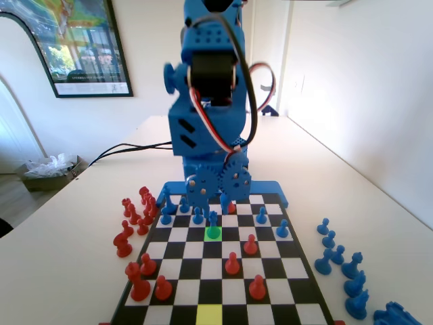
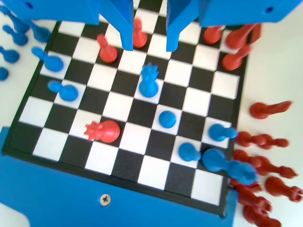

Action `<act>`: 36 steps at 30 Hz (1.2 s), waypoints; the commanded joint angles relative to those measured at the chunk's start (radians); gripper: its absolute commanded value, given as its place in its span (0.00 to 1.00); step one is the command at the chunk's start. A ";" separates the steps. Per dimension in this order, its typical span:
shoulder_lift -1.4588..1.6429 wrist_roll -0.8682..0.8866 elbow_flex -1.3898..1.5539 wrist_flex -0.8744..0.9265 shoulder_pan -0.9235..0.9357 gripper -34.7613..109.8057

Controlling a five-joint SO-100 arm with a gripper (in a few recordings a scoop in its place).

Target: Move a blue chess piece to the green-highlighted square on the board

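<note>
Blue chess piece [image 1: 213, 223] with the spiky crown stands upright on the green-highlighted square [image 1: 213, 233], at the middle of the fixed view, just in front of the blue arm's base. In the wrist view the same blue chess piece [image 2: 148, 81] stands at the centre of the frame, on a white square of the board [image 2: 118, 175]. The gripper [image 2: 149, 46] hangs above it from the top edge, its jaws released and spread apart, with the piece below the gap and touching neither jaw. A red crowned piece [image 2: 102, 131] stands at lower left of the wrist view, and a blue pawn [image 2: 166, 118] stands just below and right of the crowned blue piece. Red pieces [image 2: 262, 163] lie on the tabletop [image 2: 284, 61] at the right edge of that view.
</note>
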 commanded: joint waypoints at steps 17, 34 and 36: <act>0.735 0.175 -0.089 0.437 -0.172 0.25; 1.312 0.173 0.155 0.586 -0.144 0.25; 1.345 0.169 0.198 0.558 -0.137 0.25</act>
